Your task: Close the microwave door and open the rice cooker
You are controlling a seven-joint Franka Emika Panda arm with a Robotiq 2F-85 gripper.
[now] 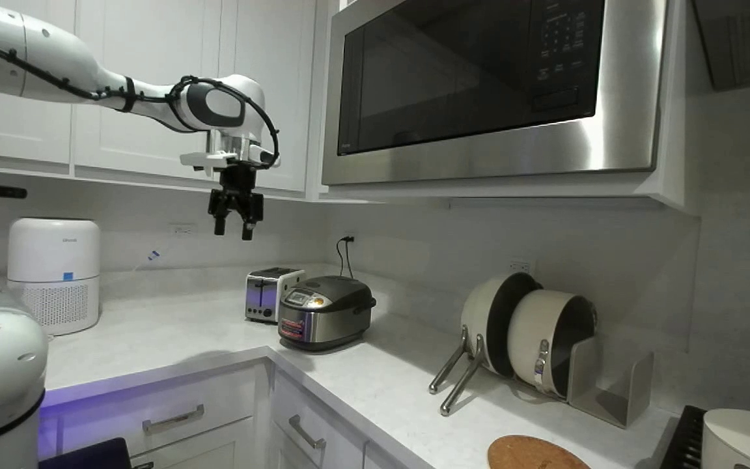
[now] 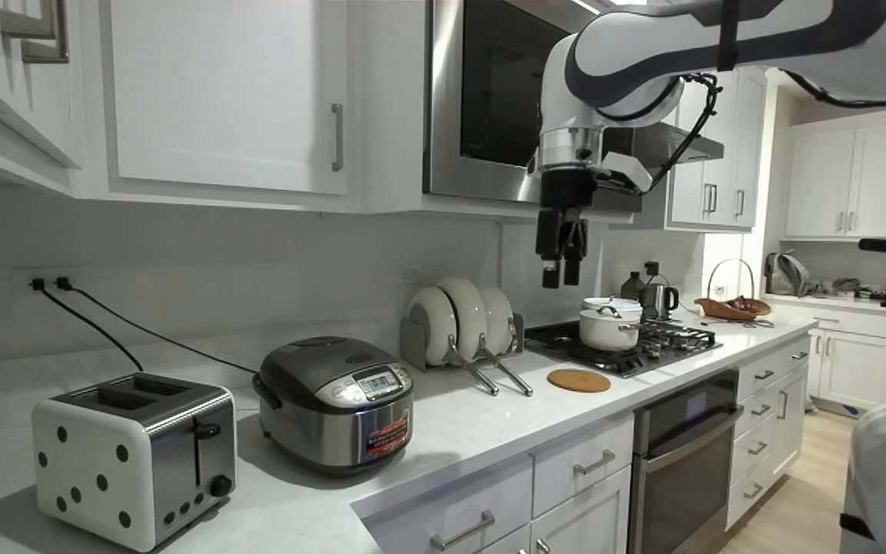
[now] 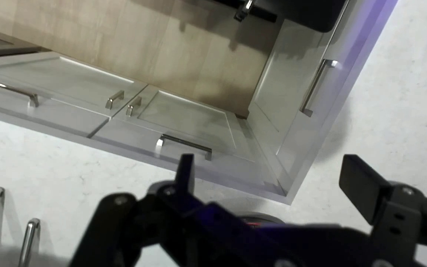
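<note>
The microwave door [image 1: 440, 71], a dark glass panel framed in steel, is closed flush against its housing above the counter in both exterior views. On the counter corner stands the rice cooker [image 1: 336, 322], silver and dark grey, its lid down; its display faces the camera side in an exterior view [image 2: 378, 383]. My gripper [image 1: 234, 232] hangs fingers-down in the air, higher than the cooker and apart from it and the microwave. In the wrist view the gripper [image 3: 268, 161] is wide open with nothing between its fingers; only a sliver of the rice cooker [image 3: 263, 217] shows, the rest hidden behind the gripper body.
Close beside the cooker sits a polka-dotted toaster [image 2: 93, 462]. Pans [image 1: 544, 339] with long handles lean in a rack farther along, near a cork mat [image 2: 578, 380] and a stove with a pot [image 2: 609, 329]. A white cylindrical appliance [image 1: 54, 273] occupies another counter stretch.
</note>
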